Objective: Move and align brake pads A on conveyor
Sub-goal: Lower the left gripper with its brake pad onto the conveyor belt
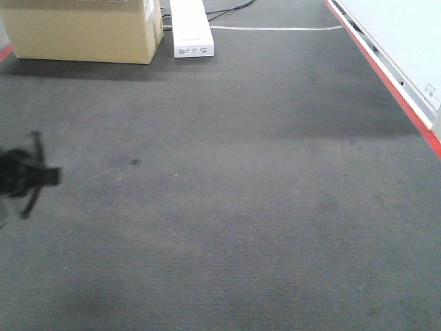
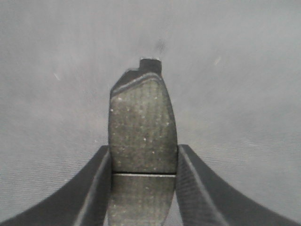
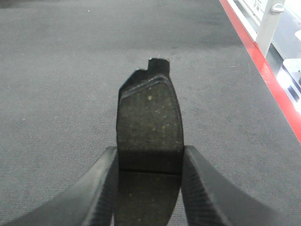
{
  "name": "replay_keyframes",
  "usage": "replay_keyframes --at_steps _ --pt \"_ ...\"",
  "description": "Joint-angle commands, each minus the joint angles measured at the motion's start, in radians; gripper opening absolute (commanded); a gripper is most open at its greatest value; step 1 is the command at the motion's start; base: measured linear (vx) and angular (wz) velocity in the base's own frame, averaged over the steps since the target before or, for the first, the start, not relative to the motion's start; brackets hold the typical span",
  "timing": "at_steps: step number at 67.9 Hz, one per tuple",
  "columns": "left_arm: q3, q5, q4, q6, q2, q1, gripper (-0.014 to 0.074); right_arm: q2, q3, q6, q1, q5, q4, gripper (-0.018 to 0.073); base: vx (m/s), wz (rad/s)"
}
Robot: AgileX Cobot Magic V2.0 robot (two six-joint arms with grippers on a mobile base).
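In the left claw (image 2: pixel 144 149), the brake pad (image 2: pixel 141 122) points lengthwise outward.

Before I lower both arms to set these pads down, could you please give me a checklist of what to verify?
1. Left jaws gripping the left pad: ok, clamped on both sides.
2. Right jaws gripping the right pad: ok, clamped likewise.
3. Conveyor under each pad free of objects: ok in both wrist views.
4. Right pad off the red strip: ok, the strip runs well to its right.
5. Cardboard box and white box out of the way: ok, at the belt's far end.
6. Pads' height above the belt: cannot tell.
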Motion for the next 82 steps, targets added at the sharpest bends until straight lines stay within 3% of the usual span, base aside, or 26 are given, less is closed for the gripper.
replay_keyframes --at_steps 1,18,32,56,64,82 --pt "-0.143 0.02 -0.003 -0.01 0.141 -0.003 -0.0006 0.005 -0.033 -0.006 -0.004 -0.092 -0.006 -0.0004 0.0 0.0" --pt "-0.512 0.334 -0.003 0.022 0.58 0.0 -0.0006 0.005 -0.033 -0.006 -0.004 -0.092 -0.006 -0.0004 0.0 0.0" --pt "-0.767 0.598 -0.002 0.022 0.827 0.009 -0.0006 0.005 -0.033 -0.006 -0.004 -0.092 -0.006 -0.0004 0.0 0.0" --pt "-0.807 0.547 0.001 0.014 0.826 0.035 -0.0006 0.005 -0.033 -0.006 -0.004 -0.092 -0.006 -0.0004 0.0 0.0" --pt "-0.807 0.533 0.052 0.014 0.788 0.047 -0.0006 0.005 -0.033 -0.006 -0.004 -0.092 -0.006 -0.0004 0.0 0.0" --pt "-0.807 0.508 0.049 0.02 0.655 0.14 -0.0006 0.005 -0.033 -0.006 -0.004 -0.092 -0.006 -0.0004 0.0 0.0"
